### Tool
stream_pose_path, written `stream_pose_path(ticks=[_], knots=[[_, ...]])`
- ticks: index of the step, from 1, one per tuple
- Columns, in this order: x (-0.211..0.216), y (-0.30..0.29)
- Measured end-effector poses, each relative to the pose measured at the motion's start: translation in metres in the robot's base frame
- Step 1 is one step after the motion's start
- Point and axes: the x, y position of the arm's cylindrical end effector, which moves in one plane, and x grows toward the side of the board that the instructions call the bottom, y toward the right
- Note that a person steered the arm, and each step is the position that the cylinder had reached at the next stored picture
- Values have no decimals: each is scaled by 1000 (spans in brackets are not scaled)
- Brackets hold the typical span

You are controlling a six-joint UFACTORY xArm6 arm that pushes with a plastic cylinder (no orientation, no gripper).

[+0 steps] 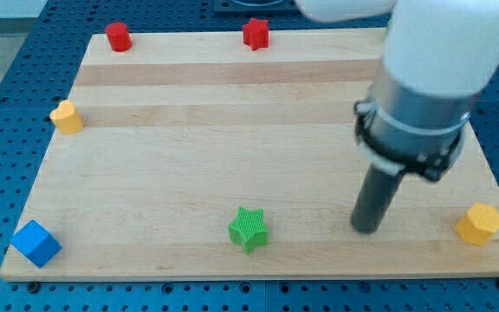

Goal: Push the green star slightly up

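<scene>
The green star [249, 230] lies flat near the board's bottom edge, around mid-width. It is ribbed and stands alone.

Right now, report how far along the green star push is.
Done: nothing visible yet; the green star sits near the board's bottom edge, untouched. In hand: my tip rests on the board to the view's right of the star, apart from it, at about its level. Left: get my tip below the star, then push it slightly up.
</scene>
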Motion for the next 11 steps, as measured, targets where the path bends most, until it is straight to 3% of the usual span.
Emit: stream_pose_path(ticks=[1,4,6,9,11], knots=[[35,-38],[37,-96],[35,-119],[-12,-122],[-4,-190]])
